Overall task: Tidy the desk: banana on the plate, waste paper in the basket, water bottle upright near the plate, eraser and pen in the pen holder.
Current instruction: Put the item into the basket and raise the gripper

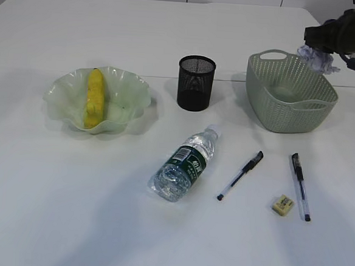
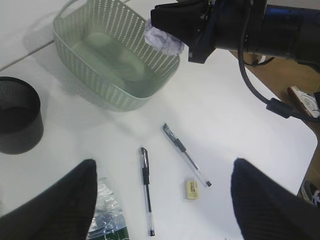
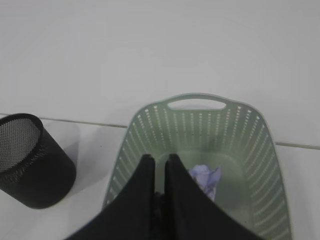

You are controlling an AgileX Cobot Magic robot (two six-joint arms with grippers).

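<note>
White desk, lit evenly. Waste paper (image 1: 317,58) is being held pinched in the right gripper (image 1: 320,53) over the basket (image 1: 290,92)'s rim; the drop is judged the step in hand. A release is being called for next. Left gripper (image 2: 162,200) is being kept spread, empty, above the pens.

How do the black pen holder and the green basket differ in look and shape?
The pen holder is black wire mesh, while the basket is pale green plastic with rows of small slots. The pen holder is a narrow round cylinder; the basket is wider, roughly rectangular, with cut-out handles in its rim. Crumpled paper, held in the right gripper, hangs over the basket; nothing is over the pen holder. Both stand upright on the white table.
</note>
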